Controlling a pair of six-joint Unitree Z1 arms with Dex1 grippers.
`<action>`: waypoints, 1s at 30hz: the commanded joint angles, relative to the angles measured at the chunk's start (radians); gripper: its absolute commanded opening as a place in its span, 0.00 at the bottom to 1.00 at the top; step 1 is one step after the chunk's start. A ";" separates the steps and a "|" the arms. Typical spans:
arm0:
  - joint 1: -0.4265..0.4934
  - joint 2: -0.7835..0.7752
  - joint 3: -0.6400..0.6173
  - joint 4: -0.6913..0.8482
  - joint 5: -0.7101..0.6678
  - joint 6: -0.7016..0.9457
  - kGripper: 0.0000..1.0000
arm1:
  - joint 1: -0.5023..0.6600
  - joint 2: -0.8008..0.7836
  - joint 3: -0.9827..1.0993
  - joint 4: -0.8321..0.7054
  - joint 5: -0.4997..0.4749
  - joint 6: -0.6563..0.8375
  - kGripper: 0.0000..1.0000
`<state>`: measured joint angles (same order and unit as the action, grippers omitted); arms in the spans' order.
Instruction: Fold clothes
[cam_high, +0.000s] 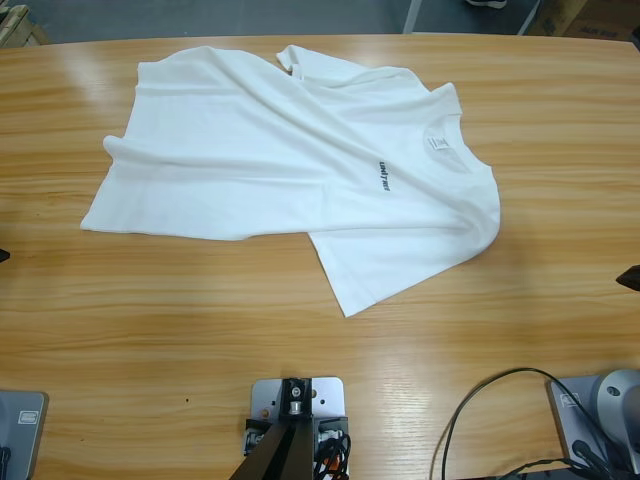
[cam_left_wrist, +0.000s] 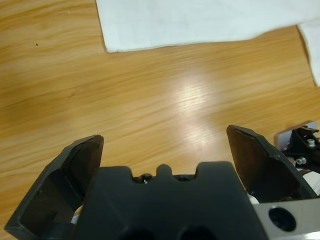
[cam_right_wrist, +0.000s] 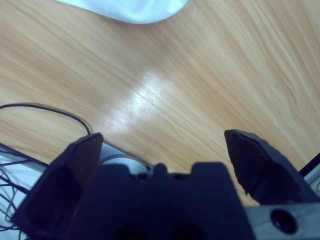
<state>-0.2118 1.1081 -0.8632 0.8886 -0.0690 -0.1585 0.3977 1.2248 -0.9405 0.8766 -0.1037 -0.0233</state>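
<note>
T-shirt (cam_high: 290, 160): a plain white short-sleeved shirt, lying unfolded across the upper middle of the high view, turned so its round neck points to the right and its hem to the left.
Neck and label: the neckline sits at the right of the shirt, with a small label (cam_high: 438, 146) just inside it.
Lettering (cam_high: 383, 176): a short dark line of print on the chest, left of the neck, too small to read.
Sleeves: one sleeve spreads toward the lower middle of the frame, its corner the lowest part of the cloth; the other is rumpled and partly doubled over at the top edge.
Lie of the cloth: mostly flat, with soft creases running across the body and a puckered patch at the shoulder on the right.
Table (cam_high: 150, 330): long, light wood with a glossy grain; the shirt rests directly on it.
Left gripper (cam_left_wrist: 165, 145): jaws spread wide, gripping nothing, over bare wood; the shirt's edge crosses the top of the left wrist view, well apart from the jaws.
Right gripper (cam_right_wrist: 162, 142): jaws likewise spread wide and empty, over bare wood; a rounded bit of white cloth shows at the top of the right wrist view, well apart from them.
Cable (cam_right_wrist: 50, 111): a thin black line curving across the wood at the left of the right wrist view.
</note>
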 joint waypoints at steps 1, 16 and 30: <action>-0.012 0.030 0.004 0.003 -0.014 0.001 0.97 | 0.012 0.019 0.026 0.001 0.012 -0.014 1.00; -0.014 0.013 -0.020 0.013 0.025 -0.145 0.97 | 0.013 0.006 -0.015 0.065 0.087 0.323 1.00; -0.009 0.124 0.017 -0.035 -0.046 -0.783 1.00 | 0.080 0.012 0.249 -0.415 0.288 0.946 1.00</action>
<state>-0.2122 1.1209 -0.8843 0.9408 -0.1088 -0.7926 0.3989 1.2248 -0.7904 0.6468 0.1104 0.7144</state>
